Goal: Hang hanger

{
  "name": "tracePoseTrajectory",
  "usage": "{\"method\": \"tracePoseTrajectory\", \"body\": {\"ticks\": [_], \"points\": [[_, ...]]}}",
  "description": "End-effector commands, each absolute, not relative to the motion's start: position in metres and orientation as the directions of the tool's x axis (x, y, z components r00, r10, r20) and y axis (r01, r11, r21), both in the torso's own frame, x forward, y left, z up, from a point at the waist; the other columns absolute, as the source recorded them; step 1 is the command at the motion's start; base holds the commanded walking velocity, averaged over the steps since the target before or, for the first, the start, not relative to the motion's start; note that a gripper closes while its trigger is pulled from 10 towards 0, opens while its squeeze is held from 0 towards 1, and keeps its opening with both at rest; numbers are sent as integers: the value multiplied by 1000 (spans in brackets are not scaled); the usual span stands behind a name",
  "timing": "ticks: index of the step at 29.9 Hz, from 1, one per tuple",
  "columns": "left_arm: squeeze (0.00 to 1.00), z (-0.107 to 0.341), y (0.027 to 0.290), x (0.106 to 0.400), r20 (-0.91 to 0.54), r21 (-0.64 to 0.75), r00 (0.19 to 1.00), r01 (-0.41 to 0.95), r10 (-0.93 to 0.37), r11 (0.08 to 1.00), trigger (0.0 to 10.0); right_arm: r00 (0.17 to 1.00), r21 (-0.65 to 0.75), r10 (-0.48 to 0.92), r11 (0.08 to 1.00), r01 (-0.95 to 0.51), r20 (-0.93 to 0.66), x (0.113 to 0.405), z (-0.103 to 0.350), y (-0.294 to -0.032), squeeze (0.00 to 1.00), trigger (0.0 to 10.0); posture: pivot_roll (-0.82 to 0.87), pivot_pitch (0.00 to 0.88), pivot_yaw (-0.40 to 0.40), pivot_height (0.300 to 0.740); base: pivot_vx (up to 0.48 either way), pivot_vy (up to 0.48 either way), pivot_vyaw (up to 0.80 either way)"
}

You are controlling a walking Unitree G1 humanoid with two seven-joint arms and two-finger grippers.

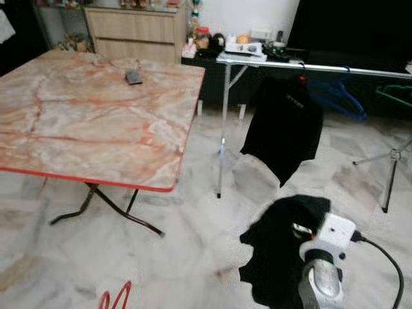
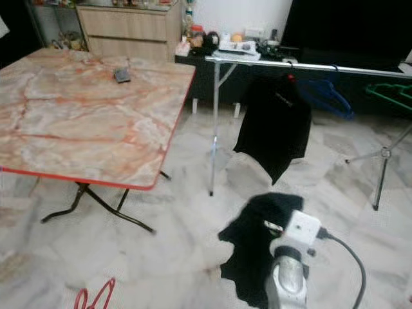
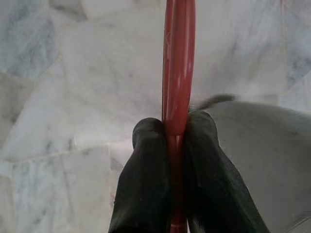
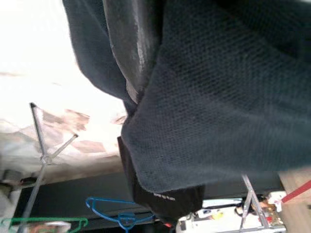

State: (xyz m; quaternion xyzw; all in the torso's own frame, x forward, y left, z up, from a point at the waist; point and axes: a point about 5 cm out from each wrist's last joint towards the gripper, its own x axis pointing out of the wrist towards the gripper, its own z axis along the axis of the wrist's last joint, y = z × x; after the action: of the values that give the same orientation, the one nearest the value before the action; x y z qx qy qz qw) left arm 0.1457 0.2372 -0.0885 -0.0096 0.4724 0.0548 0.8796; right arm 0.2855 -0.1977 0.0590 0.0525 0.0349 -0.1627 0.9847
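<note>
Gripping red hanger [image 3: 179, 73] in left fingers [image 3: 146, 184], right fingers' state unclear behind black garment [image 1: 283, 251], open floor [image 1: 193, 225] beside table edge [image 1: 90, 181].

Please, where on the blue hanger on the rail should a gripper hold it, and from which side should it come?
Probably at the neck just under the hook, coming from the front, the robot's side. The blue hanger hangs from the clothes rail with bare arms sloping down, and the front looks open, while the black garment hangs to its left. The thin arms would likely swing if pinched. The left gripper is shut on the red hanger.
</note>
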Motion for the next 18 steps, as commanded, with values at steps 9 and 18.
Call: {"method": "tracePoseTrajectory", "body": {"ticks": [9,18], "points": [[0,-89,241,144,-836,49,538,-120,106,992,10000,964,70,-267,961,267,-6,298,76,-189,0,10000,75,74,-84,740,0,480,0],[0,-89,242,143,-838,47,535,-128,109,991,10000,971,44,-236,971,234,42,305,88,-185,0,10000,54,82,-80,740,0,480,0]]}}
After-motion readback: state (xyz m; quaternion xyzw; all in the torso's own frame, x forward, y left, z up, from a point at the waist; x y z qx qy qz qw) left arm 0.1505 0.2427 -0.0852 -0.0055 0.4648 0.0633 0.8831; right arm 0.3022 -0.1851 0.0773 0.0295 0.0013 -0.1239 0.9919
